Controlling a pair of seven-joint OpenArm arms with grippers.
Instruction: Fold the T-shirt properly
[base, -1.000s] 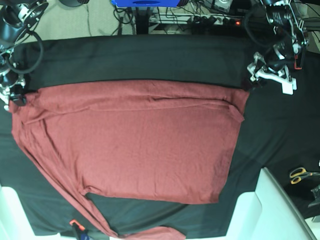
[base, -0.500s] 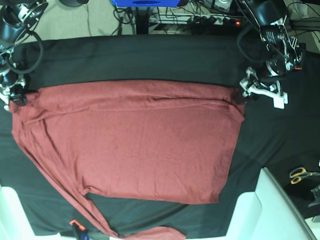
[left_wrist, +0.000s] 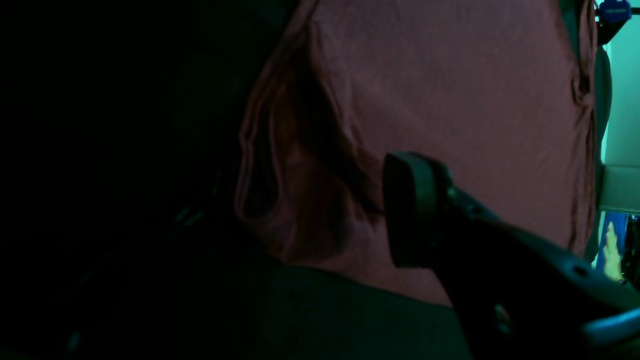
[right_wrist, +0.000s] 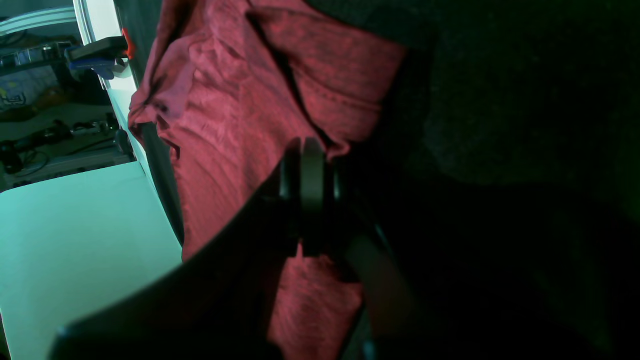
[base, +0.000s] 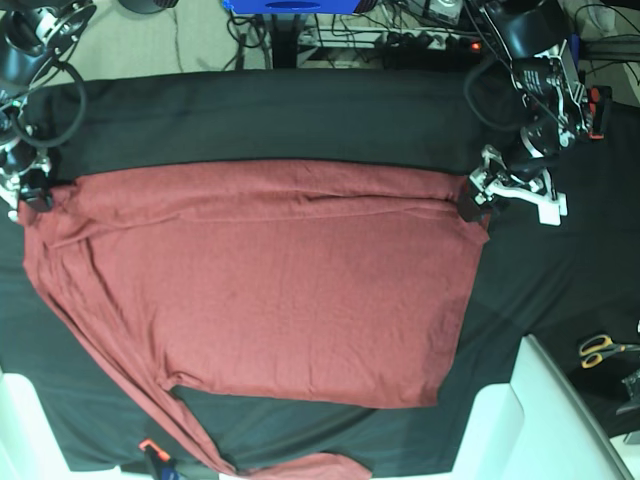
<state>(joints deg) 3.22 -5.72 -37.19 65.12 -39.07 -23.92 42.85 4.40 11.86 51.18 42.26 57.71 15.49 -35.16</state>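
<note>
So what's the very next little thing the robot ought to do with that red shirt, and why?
Probably lower the open left gripper onto the T-shirt corner beneath it and close. The right gripper is shut at the opposite corner, seemingly pinching cloth, though that is hard to confirm. With both far corners held, the edge could be lifted evenly over the black cloth.

Left arm enters from upper right of the base view, wrist angled down-left, left gripper (base: 478, 200) low at right-center with jaws apart, nothing between them. Right arm sits at the far left edge, right gripper (base: 33, 198) pinched closed on the shirt (base: 260, 290) corner.
</note>
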